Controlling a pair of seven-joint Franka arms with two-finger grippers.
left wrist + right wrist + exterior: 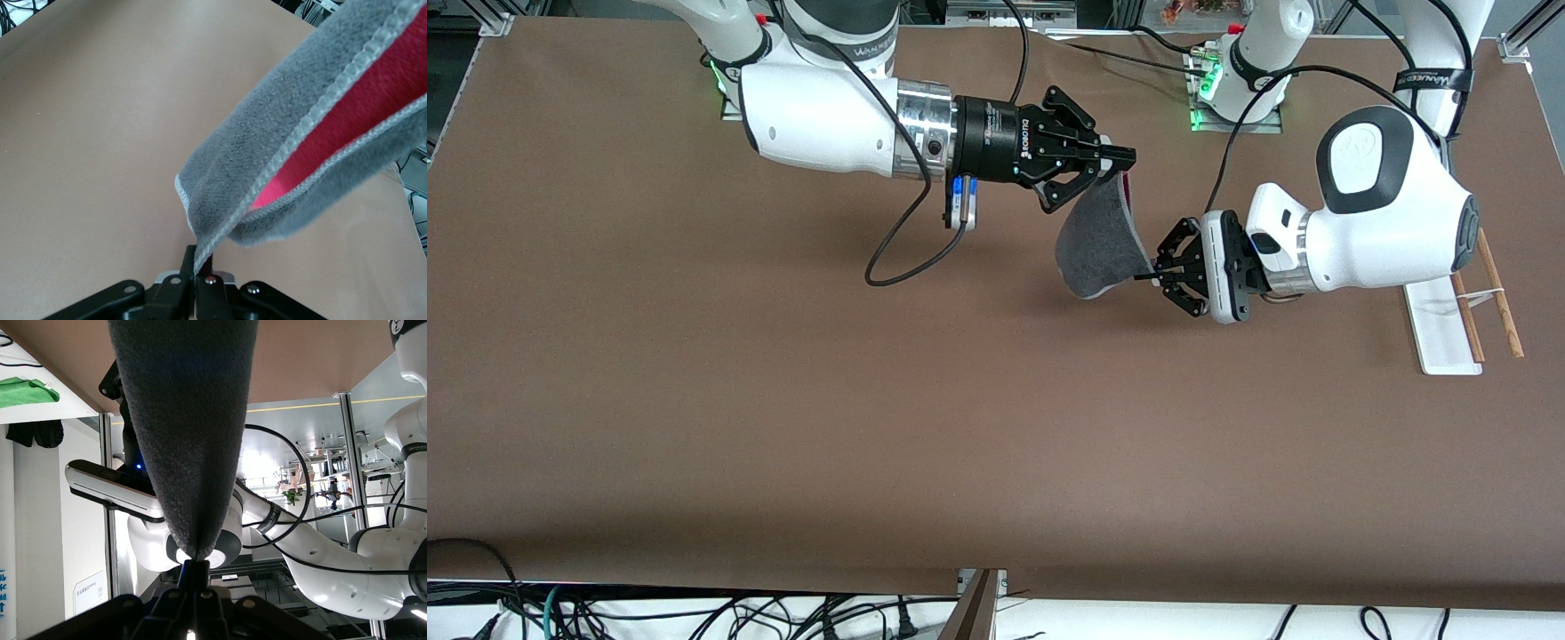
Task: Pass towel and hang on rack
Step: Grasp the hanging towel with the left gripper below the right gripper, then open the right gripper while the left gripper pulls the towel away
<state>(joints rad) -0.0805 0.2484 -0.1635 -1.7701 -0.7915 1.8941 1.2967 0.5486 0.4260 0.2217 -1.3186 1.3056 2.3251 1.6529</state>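
Observation:
The dark grey towel (1098, 240), pink on its inner face, hangs in the air between both grippers over the middle of the table. My right gripper (1125, 160) is shut on its upper corner. My left gripper (1145, 277) is shut on its lower corner. In the left wrist view my left gripper (198, 267) pinches the towel's stitched corner (300, 120). In the right wrist view my right gripper (195, 570) pinches the towel (183, 420). The rack (1440, 329), with its white base and two wooden dowels (1498, 293), stands at the left arm's end of the table, partly hidden by the left arm.
A brown table top (783, 400) spreads under both arms. A black cable (907, 240) loops down from the right arm's wrist. Cables lie along the table's near edge.

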